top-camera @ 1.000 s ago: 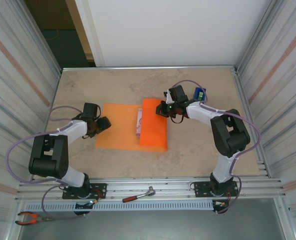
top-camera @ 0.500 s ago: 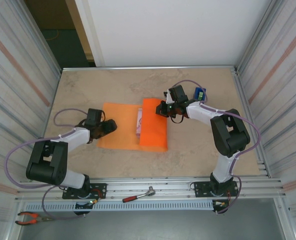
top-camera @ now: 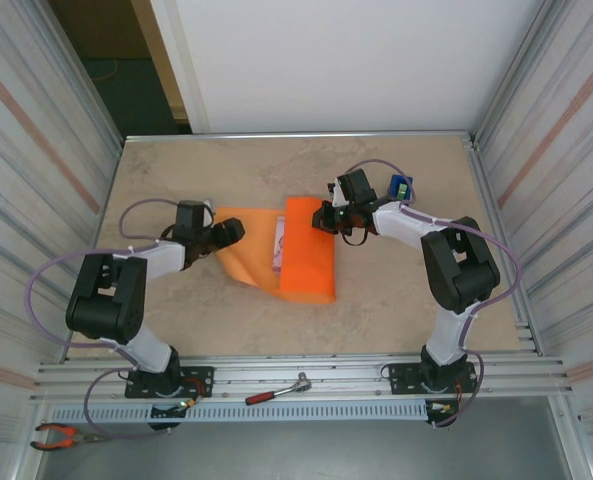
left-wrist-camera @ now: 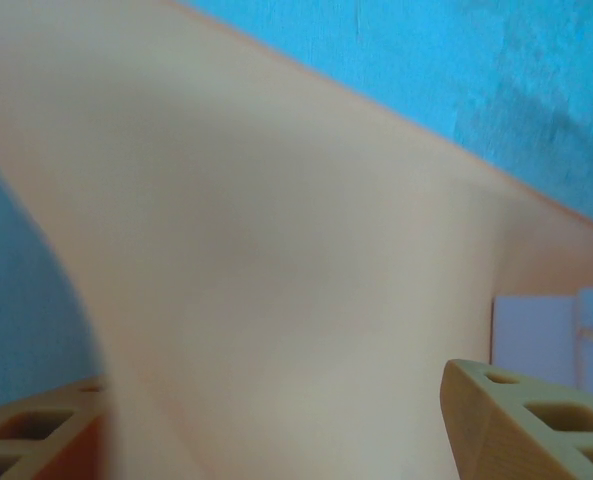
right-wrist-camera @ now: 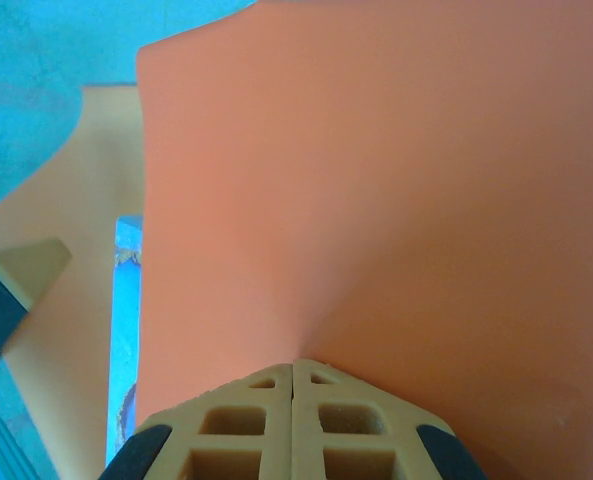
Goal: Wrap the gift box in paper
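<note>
We are seeing the left gripper (top-camera: 221,235), jaws spread wide, propping up the left flap of the paper (top-camera: 238,252); nothing is pinching that flap, so it could be sliding off. The gift box (top-camera: 278,245) is lying mid-table, mostly under the right flap, its long side pointing away from the arms. The right gripper (top-camera: 325,218) is pressing down on that flap, fingers pressed together; a tug could be dragging the box crooked.

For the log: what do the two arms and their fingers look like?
The left arm and right arm have chunky black joint housings linked by white segments, with a lilac cable looping alongside each. The fingers are tan, wedge-shaped blocks with rectangular cut-outs, set on black mounts.
</note>
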Robot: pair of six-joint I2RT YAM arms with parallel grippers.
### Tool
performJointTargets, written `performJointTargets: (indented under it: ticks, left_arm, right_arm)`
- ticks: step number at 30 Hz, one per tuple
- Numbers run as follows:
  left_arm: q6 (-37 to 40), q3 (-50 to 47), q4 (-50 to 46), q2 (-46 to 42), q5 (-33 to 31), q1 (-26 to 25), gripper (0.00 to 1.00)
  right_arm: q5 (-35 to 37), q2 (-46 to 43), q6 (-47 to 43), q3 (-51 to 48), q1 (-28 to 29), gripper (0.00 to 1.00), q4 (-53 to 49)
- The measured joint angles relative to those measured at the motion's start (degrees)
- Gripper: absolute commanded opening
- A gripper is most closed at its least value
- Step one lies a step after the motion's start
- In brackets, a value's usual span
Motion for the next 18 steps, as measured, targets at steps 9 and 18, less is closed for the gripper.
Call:
performJointTargets:
  ticks: [9,18]
  left_arm:
    - [0.6,0.1,-3.1,-2.2,5.2,5.7,0.53]
    - [0.4,-1.9,-10.8,-9.9,7.1,7.9,0.32]
  right_arm:
    - [0.0,0.0,0.0,0.0,0.0,0.00,-0.1]
    - [0.0,0.0,0.0,0.0,0.0,0.00,-0.1]
